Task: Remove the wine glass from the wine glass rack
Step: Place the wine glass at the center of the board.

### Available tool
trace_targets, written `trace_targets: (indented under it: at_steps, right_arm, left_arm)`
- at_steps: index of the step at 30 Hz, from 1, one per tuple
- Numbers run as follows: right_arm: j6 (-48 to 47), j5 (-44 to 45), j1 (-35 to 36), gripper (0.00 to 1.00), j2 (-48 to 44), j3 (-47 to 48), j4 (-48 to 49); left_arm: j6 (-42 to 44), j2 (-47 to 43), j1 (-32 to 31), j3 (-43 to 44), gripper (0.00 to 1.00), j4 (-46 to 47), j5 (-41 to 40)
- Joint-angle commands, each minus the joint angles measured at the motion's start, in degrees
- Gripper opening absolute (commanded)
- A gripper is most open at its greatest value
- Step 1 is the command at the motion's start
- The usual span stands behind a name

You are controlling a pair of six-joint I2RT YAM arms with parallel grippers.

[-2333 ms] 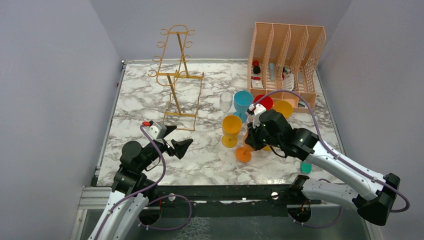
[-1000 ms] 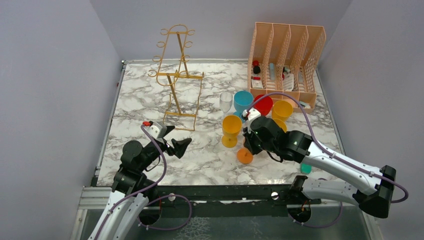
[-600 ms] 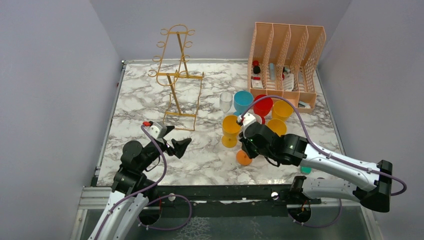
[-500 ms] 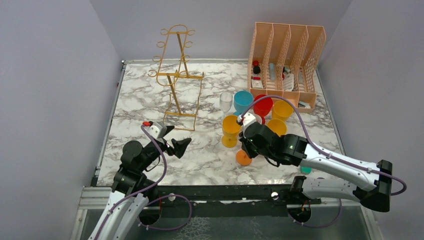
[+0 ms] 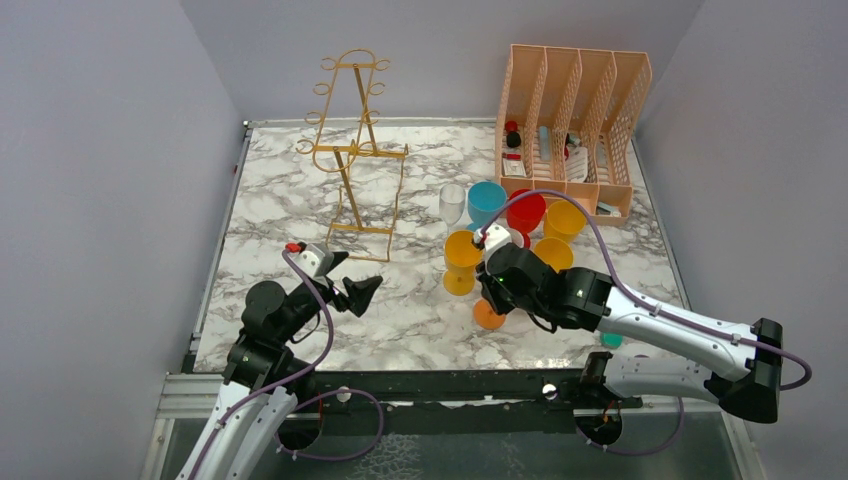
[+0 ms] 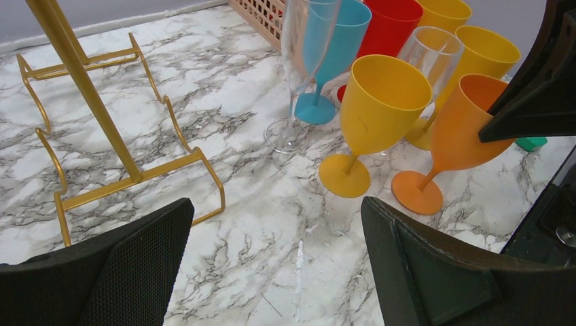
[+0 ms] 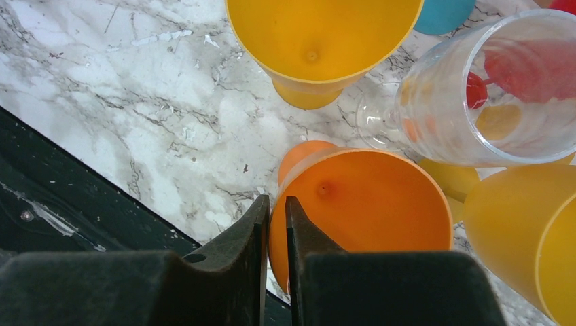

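Observation:
The gold wine glass rack [image 5: 355, 150] stands at the back left with nothing on its hooks; its wire base [image 6: 129, 180] shows in the left wrist view. An orange wine glass [image 5: 488, 312] stands upright on the marble, in front of the other glasses. My right gripper [image 5: 497, 283] is above it. Its jaws straddle the orange wine glass's [image 7: 367, 210] rim, one finger outside and one inside, a narrow slit apart. My left gripper [image 5: 352, 285] hovers wide open and empty near the rack's base, its fingers [image 6: 115, 272] framing bare marble.
Behind the orange glass is a cluster: a yellow glass [image 5: 463, 255], a clear flute [image 5: 452, 205], a blue glass [image 5: 487, 200], a red glass [image 5: 526, 208] and another yellow one [image 5: 565, 215]. A peach lattice organiser [image 5: 575, 110] stands at the back right. A small teal object [image 5: 611, 337] lies near the right arm.
My right arm has barely moved the orange glass while its jaws eased slightly apart. The left arm has not moved.

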Motion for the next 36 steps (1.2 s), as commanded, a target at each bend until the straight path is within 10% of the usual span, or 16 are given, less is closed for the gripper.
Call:
trace_targets:
  at_steps: [1,36]
  right_arm:
    - [-0.32,0.45,0.34,0.17,-0.10,1.51,1.06]
    - [-0.74,-4.18,0.37,0.15,-1.73,1.78,2.48]
  left_arm:
    - [0.66,0.03,0.24,2.01,0.99,0.61,-0.66]
    - [0.65,0.57,0.21,1.99,0.99,0.60,-0.82]
